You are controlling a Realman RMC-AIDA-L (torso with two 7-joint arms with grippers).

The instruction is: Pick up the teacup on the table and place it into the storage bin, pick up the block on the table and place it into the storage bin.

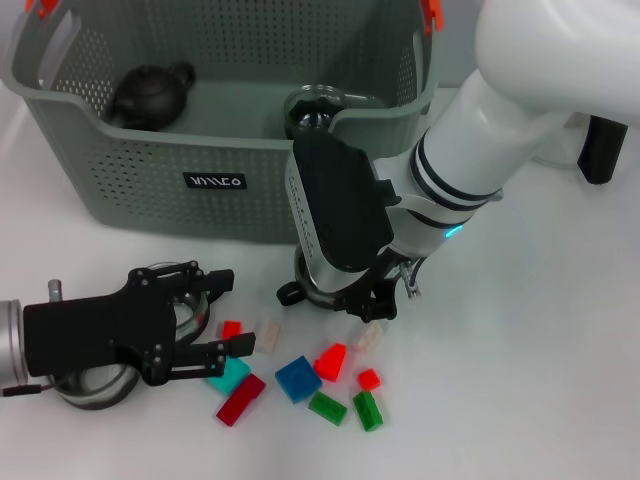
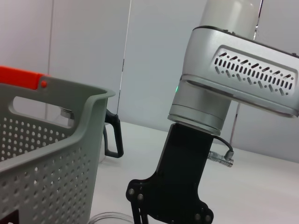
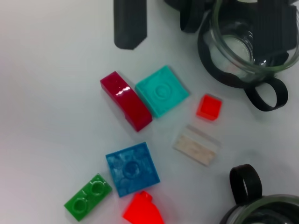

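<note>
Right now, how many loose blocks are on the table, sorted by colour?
red blocks: 4 (one darker)
green blocks: 2
white blocks: 2
blue block: 1
teal block: 1
Total: 10

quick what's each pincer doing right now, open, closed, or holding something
Left pincer: open, above a glass teacup on the table.
Right pincer: cannot be told, low over another teacup.
</note>
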